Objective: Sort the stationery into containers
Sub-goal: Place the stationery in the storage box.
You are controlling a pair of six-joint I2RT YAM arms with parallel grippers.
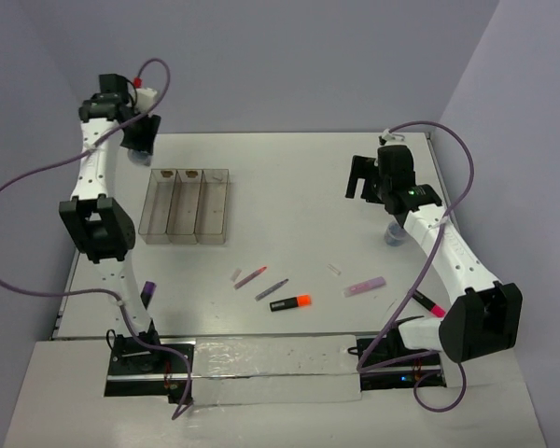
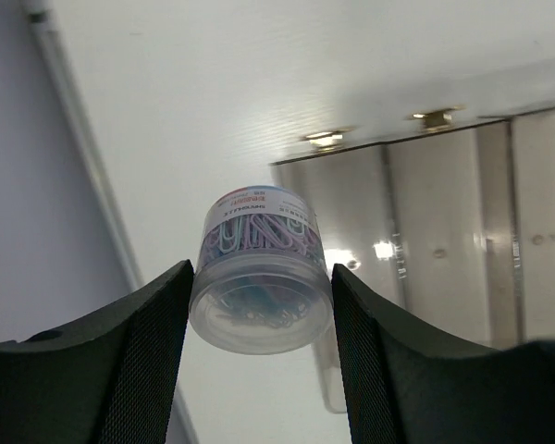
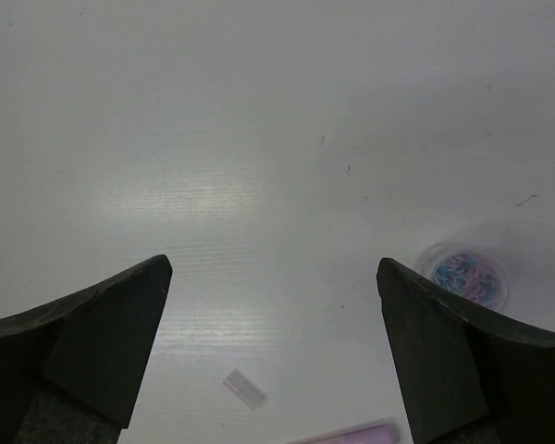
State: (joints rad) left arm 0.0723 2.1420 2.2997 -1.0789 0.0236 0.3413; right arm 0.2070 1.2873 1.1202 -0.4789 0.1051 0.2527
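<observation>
Gripping clear paper-clip tub [image 2: 259,242] between left gripper [image 2: 261,294] jaws, right gripper [image 3: 273,266] jaws wide apart

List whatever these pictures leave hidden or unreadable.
- Top view: purple highlighter, partly behind the left arm.
- Top view: pink-black highlighter, partly behind the right arm.
- Right wrist view: pale pink bar, cut by the bottom edge.
- Left wrist view: paper-clip tub, label too blurred.

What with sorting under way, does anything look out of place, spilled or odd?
Nothing looks spilled. Two strays: a purple highlighter lies close beside the left arm, and a pink-black highlighter is partly hidden by the right arm, both apart from the other pens.
</observation>
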